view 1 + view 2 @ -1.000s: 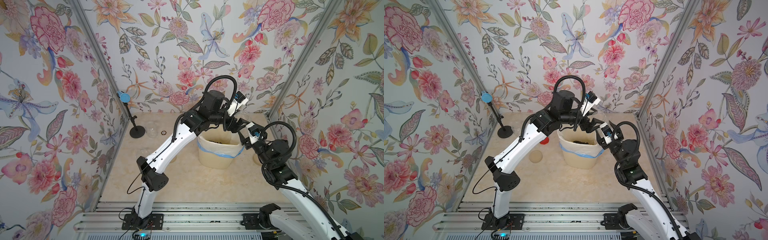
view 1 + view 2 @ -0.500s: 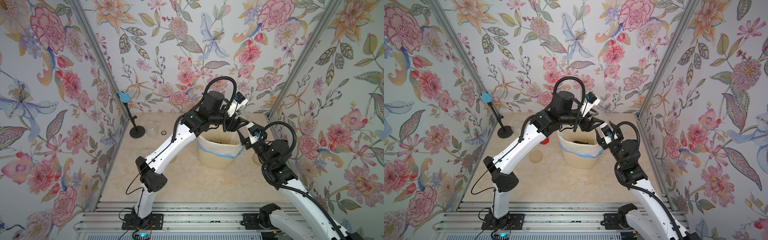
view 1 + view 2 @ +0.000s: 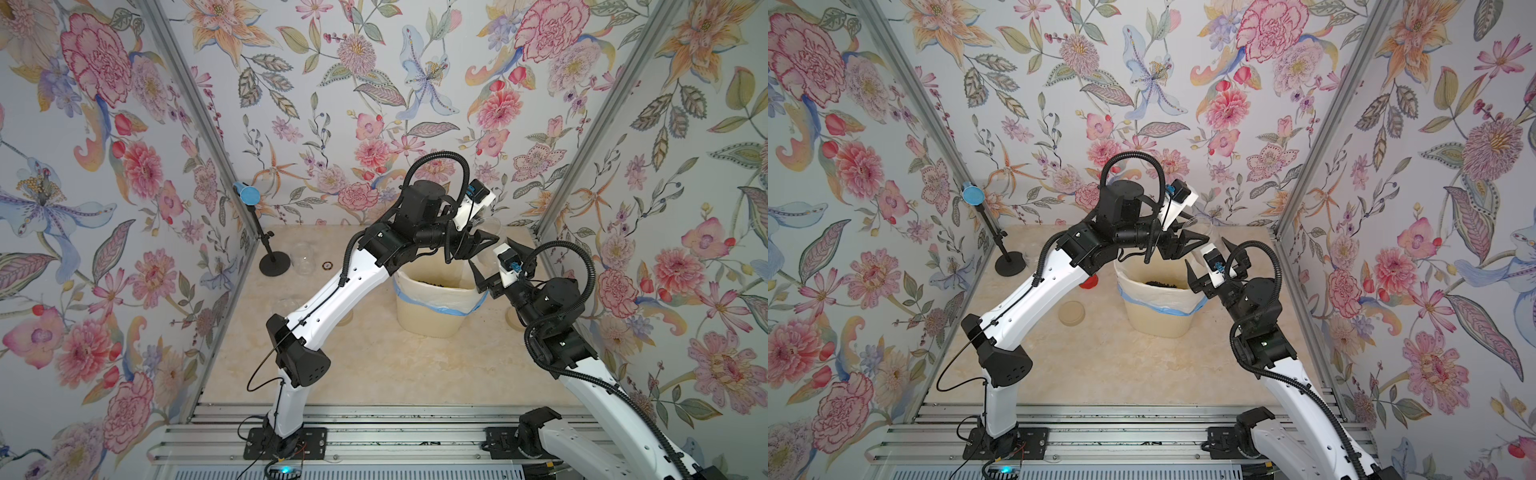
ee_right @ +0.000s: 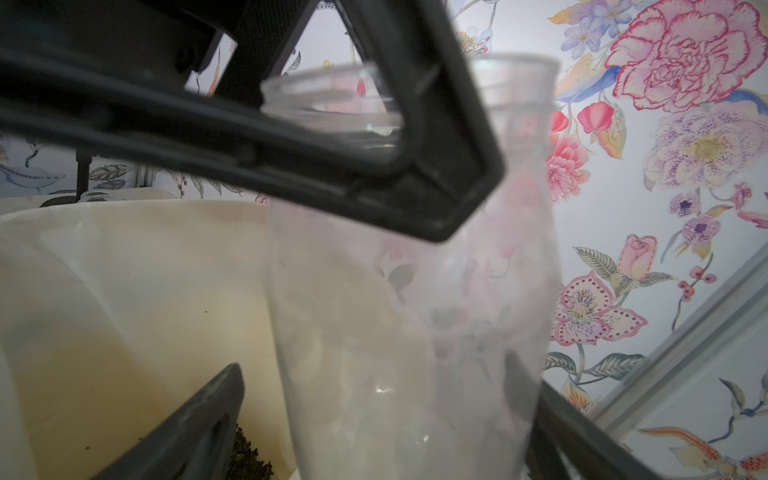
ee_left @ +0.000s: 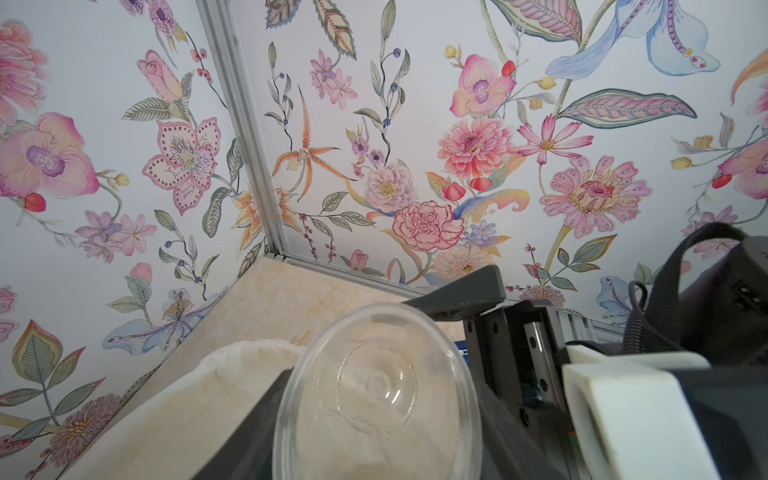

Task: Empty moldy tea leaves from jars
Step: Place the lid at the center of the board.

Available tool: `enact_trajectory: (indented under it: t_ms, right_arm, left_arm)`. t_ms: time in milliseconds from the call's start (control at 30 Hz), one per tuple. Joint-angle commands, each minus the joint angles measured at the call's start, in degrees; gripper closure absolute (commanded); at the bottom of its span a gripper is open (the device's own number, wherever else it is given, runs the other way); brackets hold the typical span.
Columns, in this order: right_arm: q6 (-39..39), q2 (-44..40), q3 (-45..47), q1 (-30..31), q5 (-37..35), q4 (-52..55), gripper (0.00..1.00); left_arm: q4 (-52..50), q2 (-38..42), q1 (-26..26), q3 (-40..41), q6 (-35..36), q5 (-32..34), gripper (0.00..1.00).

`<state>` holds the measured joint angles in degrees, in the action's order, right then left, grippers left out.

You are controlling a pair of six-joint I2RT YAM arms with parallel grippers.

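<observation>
My left gripper (image 3: 478,243) (image 5: 365,370) is shut on a clear, capless jar (image 3: 487,226) (image 3: 1200,227) (image 5: 378,395) held above the far right rim of the cream bin (image 3: 432,311) (image 3: 1158,318). The jar (image 4: 407,311) looks empty, and one left finger crosses it near its neck. My right gripper (image 3: 495,259) (image 3: 1211,262) (image 4: 386,395) stands open around the jar's lower part, with a gap on at least one side. Dark tea leaves (image 3: 432,284) (image 3: 1160,284) (image 4: 245,453) lie inside the bin.
Another clear jar (image 3: 303,258) and a small ring (image 3: 328,264) sit at the back left, by a black stand (image 3: 274,262) (image 3: 1009,266). A beige lid (image 3: 1072,313) and a red cap (image 3: 1088,281) lie left of the bin. Flowered walls close three sides.
My left gripper has closed on the jar. My right gripper has opened and let go of it; both arms have stayed over the bin.
</observation>
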<state>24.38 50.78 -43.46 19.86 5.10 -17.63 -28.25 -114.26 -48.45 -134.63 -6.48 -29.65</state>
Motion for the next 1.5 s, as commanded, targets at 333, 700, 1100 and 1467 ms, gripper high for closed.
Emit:
enact_trajectory:
  t_ms: [333, 700, 1100, 1467]
  right_arm:
    - [-5.66, -3.41, 0.7, -4.97, 6.94, -2.49, 0.0]
    - [-9.98, -2.22, 3.77, -8.33, 8.32, -8.2, 0.0]
    - [-13.83, -2.24, 2.84, -8.61, 4.35, -10.31, 0.0]
    - [-20.25, -4.49, 4.37, -8.74, 5.33, -15.14, 0.0]
  left_arm:
    - [15.24, 16.46, 11.0, 18.43, -7.23, 12.3, 0.57]
    - [25.74, 39.58, 22.29, 46.26, -7.68, 29.76, 0.54]
    - [6.12, 35.83, 29.3, 51.09, -9.67, 34.6, 0.55]
    - [4.72, 30.19, 36.83, 59.11, -10.79, 31.15, 0.56]
